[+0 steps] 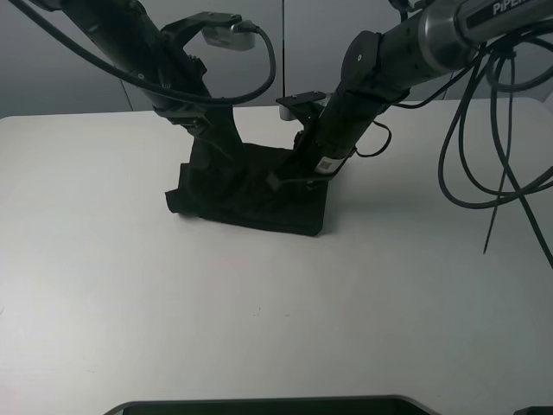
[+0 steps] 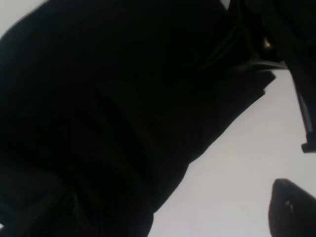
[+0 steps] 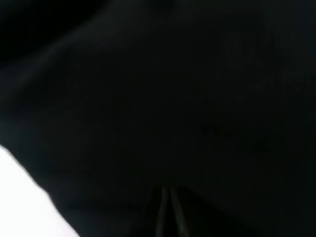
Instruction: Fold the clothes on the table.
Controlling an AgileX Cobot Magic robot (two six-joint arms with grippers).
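One white table (image 1: 130, 285) spreads out on every side of both sets of jaws, bare apart from what lies under them

One black T-shirt (image 1: 251, 194) lies on it directly below the two grippers, gathered into a compact, roughly rectangular bundle of several layers. It looks plain black and creased. Its edge away from the jaws is fairly straight, and a small flap sticks out on the left gripper's side. In both wrist views the dark cloth fills most of the picture

Two dark arms come down onto the far part of the bundle, one from each side, and loose cables (image 1: 484, 173) hang off the right one, well clear of its jaws

The left gripper (image 2: 296, 168) stands with its jaws wide apart. One rounded fingertip (image 2: 291, 210) and the edge of the other finger show in its wrist view, with bare white table between them and the shirt's edge just beside the gap. Whether either finger touches the cloth I cannot tell

The right gripper (image 3: 168, 212) has its jaws drawn together, the two fingers side by side with only a thin line between them, right against the black cloth. Whether a fold is pinched there is too dark to tell
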